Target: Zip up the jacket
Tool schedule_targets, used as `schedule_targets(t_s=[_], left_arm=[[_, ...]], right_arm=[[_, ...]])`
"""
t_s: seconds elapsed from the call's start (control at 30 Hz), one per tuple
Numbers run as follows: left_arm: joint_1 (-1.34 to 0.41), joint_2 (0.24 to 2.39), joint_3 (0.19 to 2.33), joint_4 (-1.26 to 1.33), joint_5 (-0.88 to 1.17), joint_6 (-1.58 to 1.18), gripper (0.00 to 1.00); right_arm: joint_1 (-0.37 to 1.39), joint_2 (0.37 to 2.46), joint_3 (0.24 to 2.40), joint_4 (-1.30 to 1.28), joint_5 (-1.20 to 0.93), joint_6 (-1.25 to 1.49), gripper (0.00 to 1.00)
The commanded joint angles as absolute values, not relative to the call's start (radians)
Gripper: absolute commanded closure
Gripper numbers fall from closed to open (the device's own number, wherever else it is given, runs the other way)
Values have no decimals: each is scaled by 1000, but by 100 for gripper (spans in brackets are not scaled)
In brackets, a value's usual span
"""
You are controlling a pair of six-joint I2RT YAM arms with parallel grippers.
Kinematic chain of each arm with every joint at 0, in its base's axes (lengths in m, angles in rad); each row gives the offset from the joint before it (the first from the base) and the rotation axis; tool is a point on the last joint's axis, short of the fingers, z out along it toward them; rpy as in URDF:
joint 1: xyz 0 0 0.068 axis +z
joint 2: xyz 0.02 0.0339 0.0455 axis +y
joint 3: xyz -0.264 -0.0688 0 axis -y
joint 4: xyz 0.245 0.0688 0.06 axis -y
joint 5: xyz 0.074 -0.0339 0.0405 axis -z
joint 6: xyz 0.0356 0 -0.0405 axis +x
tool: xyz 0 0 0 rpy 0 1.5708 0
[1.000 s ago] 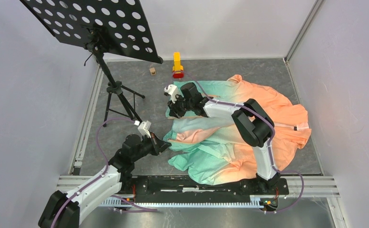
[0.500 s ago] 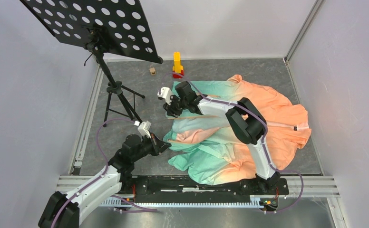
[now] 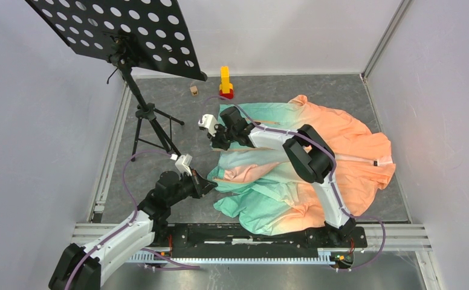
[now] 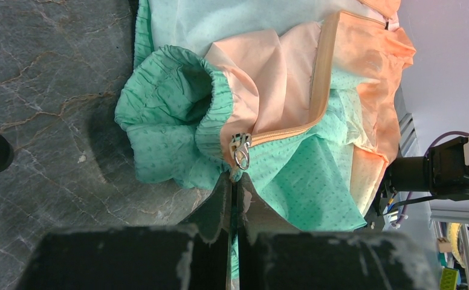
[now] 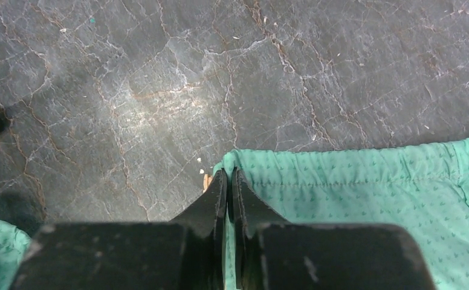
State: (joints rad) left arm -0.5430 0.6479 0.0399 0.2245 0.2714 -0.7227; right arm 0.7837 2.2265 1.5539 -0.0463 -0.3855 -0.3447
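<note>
Left fingers (image 4: 217,199) are clenching the thin mint-to-peach fabric jacket (image 4: 292,175) at its hem beneath the metal slider (image 4: 241,152). Right fingers (image 5: 214,199) are pinching its far mint edge, probably tensioning the zipper line.

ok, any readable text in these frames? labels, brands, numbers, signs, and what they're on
None: no text is readable in any view.
the jacket: only a small repeating dot pattern, no label or brand showing.
zipper pull: bare metal, any marking too small to tell.
yellow and red block: no lettering visible.
perforated music stand: holes only, no sign.
</note>
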Motion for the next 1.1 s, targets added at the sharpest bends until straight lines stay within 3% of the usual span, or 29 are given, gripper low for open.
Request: schedule_targets(t_s=[0.0, 0.2, 0.47, 0.8, 1.07], left_arm=[[-543, 643, 64, 244, 273, -729, 98], [-543, 649, 65, 285, 246, -703, 98], [-544, 691, 30, 492, 196, -634, 98], [-543, 770, 21, 685, 270, -444, 98], [-545, 851, 5, 798, 432, -386, 98]], right_arm=[[783, 2155, 1569, -19, -420, -301, 98], [733, 2044, 1516, -54, -556, -243, 100], [667, 1869, 1289, -7, -765, -125, 100], [676, 1621, 866, 514, -817, -2, 100], [680, 1509, 741, 618, -786, -61, 100]])
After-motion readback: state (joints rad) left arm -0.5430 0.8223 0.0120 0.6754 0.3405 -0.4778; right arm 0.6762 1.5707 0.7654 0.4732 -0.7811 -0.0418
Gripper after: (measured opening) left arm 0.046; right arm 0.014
